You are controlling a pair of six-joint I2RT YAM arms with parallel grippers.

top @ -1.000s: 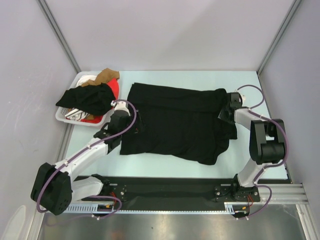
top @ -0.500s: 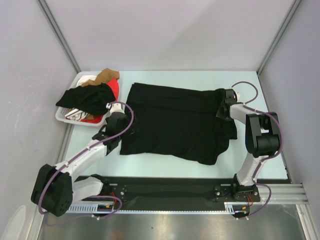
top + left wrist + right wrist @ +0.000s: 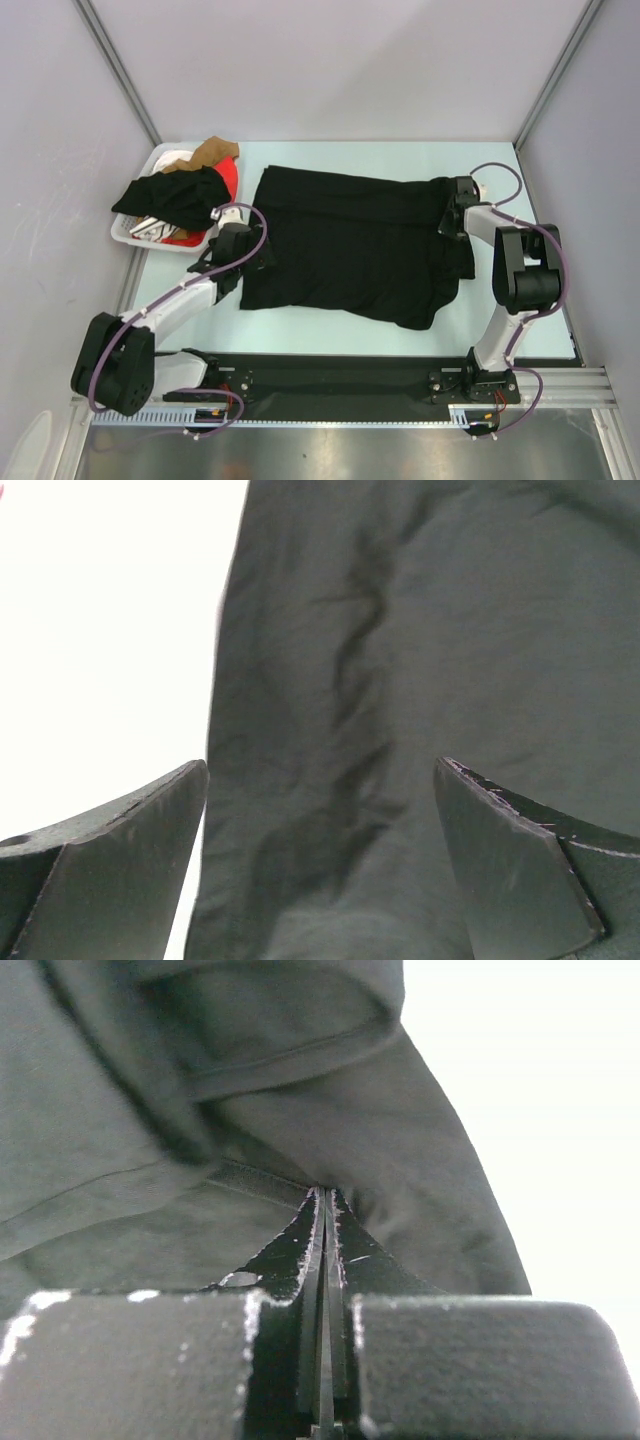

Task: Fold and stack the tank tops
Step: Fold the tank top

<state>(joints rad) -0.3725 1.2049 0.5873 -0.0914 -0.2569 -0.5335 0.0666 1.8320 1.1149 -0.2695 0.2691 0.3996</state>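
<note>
A large black tank top point(image 3: 355, 245) lies spread flat across the middle of the table. My left gripper point(image 3: 260, 256) hovers over its left edge, jaws wide open, with wrinkled black cloth point(image 3: 330, 680) between the fingers point(image 3: 130, 845) and nothing held. My right gripper point(image 3: 447, 224) is at the top right corner of the garment, shut, its tips point(image 3: 325, 1195) pinched at a folded hem of the black cloth point(image 3: 200, 1090). A red tank top point(image 3: 230, 176) shows only in part, inside the basket under other clothes.
A white plastic basket point(image 3: 152, 165) stands at the back left, holding a black garment point(image 3: 175, 196) that hangs over its rim and a brown one point(image 3: 212, 152). Grey walls close in on three sides. The arm bases sit on a black rail point(image 3: 340, 378).
My right gripper has closed on the garment's top right corner. The left arm shifted slightly along the left edge, jaws still open.
</note>
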